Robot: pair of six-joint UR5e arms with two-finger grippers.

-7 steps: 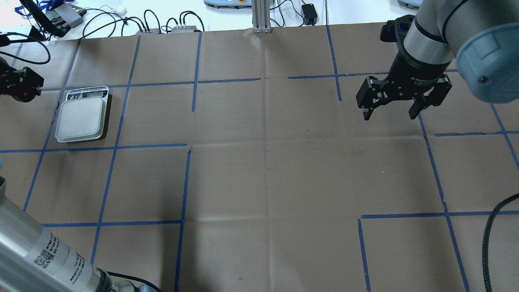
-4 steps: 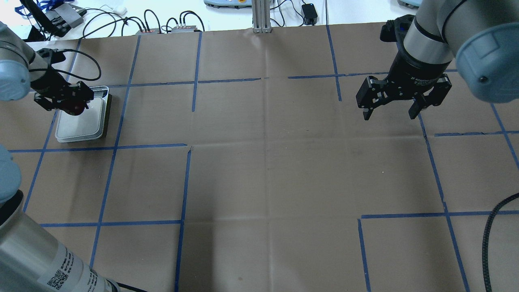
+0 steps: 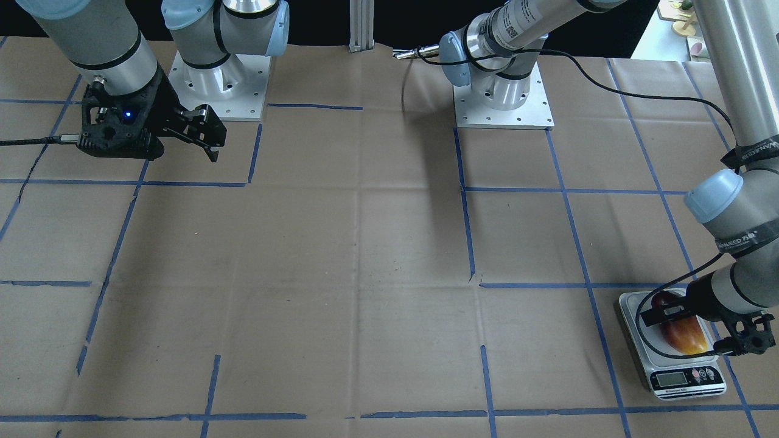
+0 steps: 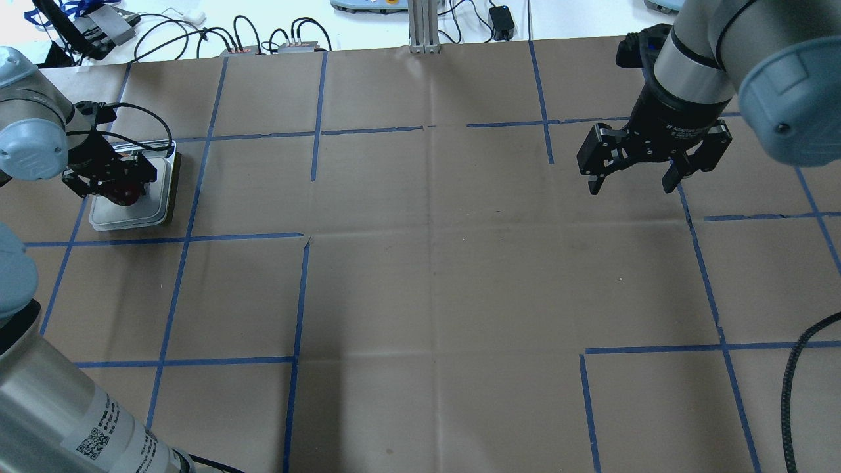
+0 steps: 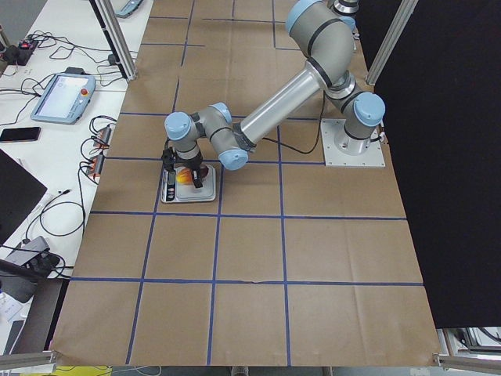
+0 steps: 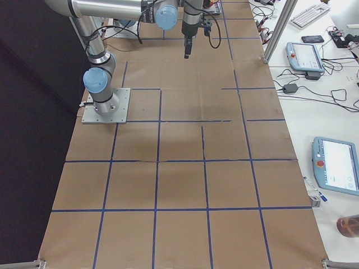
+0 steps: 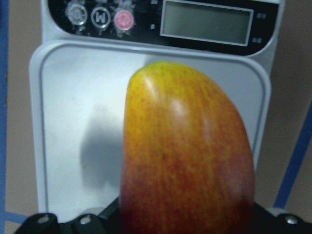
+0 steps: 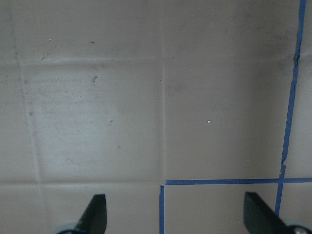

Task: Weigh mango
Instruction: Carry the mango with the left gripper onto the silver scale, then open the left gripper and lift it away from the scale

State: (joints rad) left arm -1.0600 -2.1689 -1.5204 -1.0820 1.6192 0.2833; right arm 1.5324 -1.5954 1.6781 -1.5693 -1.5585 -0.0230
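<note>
The mango (image 7: 187,156), dark red fading to orange-yellow, is held in my left gripper (image 4: 112,180), which is shut on it just over the plate of the scale (image 4: 151,210). I cannot tell whether the mango touches the plate. In the front view the mango (image 3: 681,331) lies between the fingers over the scale (image 3: 688,378); it also shows in the left exterior view (image 5: 185,175). The scale's display (image 7: 207,22) is blank. My right gripper (image 4: 631,186) is open and empty, hovering above bare paper at the far right, as its wrist view (image 8: 178,214) also shows.
Brown paper with blue tape lines (image 4: 299,295) covers the table. Cables and small boxes (image 4: 263,39) lie beyond the far edge. A metal post (image 4: 424,26) stands at the far middle. A black cable (image 4: 798,368) hangs at the right.
My left gripper has come in from the table's left edge with the mango and now sits over the scale plate. The right arm has not moved.
</note>
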